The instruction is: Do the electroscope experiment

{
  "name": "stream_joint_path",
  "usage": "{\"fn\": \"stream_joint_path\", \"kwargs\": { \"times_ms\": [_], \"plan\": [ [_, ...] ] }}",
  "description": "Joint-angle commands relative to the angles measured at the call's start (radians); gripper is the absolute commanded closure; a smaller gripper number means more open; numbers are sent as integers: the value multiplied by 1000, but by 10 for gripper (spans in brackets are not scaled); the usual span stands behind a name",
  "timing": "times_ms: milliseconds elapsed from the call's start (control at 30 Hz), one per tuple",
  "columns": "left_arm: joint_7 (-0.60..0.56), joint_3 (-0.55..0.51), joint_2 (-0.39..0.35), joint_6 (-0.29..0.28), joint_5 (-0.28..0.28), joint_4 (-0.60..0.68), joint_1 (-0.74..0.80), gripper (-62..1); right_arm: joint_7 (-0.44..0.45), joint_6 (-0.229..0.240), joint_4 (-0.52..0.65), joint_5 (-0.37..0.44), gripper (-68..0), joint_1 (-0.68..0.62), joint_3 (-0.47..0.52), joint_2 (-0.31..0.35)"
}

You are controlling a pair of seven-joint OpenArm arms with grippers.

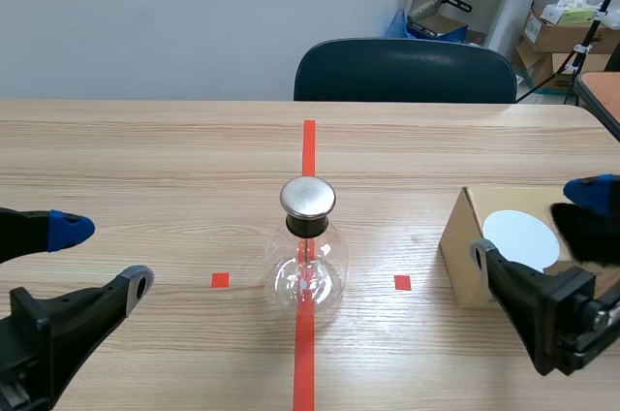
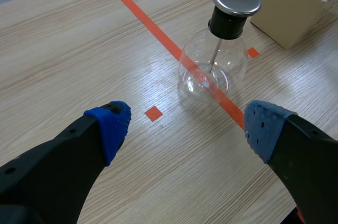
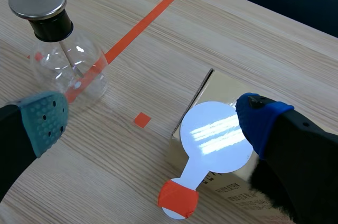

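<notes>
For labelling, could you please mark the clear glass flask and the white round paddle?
clear glass flask (image 1: 325, 266): scene view, on its round belly.
white round paddle (image 3: 216, 137): right wrist view, on its disc.

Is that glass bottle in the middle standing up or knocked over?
Upright. The glass flask sits on its round base on the table, with its metal cap level on top.
</notes>
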Motion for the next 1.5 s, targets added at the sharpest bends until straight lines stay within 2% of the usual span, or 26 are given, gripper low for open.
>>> {"fn": "stream_joint_path", "kwargs": {
  "times_ms": [0,33,233,333,400,500,600,700,833,1000,1167,1233,1333,1467],
  "plan": [
    [-13,3,-2,2,-6,13,-1,-467,67,92,38,-285,-679,5,9,0],
    [-13,3,-2,2,-6,13,-1,-467,80,106,47,-372,-679,2,4,0],
    [-13,3,-2,2,-6,13,-1,-467,110,105,50,-574,-679,0,-21,0],
    [-13,3,-2,2,-6,13,-1,-467,129,100,51,-754,-679,0,-50,0],
    [-13,3,-2,2,-6,13,-1,-467,127,77,51,-867,-679,-7,-76,0],
    [-13,3,-2,2,-6,13,-1,-467,127,-16,51,-1028,-679,-29,-119,0],
    [-13,3,-2,2,-5,13,-1,-467,127,-148,50,-1162,-679,-72,-155,0],
    [-13,3,-2,2,-3,13,0,-467,100,-258,50,-1271,-679,-115,-188,0],
    [-13,3,-3,2,-3,13,-1,-467,33,-377,36,-1382,-679,-166,-227,0],
    [-13,3,-7,2,-2,13,0,-467,-18,-545,-55,-1474,-679,-170,-273,-14],
    [-13,3,-56,2,-2,13,0,-467,-15,-793,-188,-1546,-679,-134,-278,-68],
    [-14,3,-82,2,-3,13,0,-467,-16,-863,-242,-1556,-679,-101,-278,-90],
    [-41,3,-123,1,-3,13,0,-467,-19,-924,-312,-1570,-679,-53,-278,-116],
    [-90,12,-179,1,-3,13,0,-467,-42,-971,-380,-1590,-679,0,-279,-140]
  ]
}}
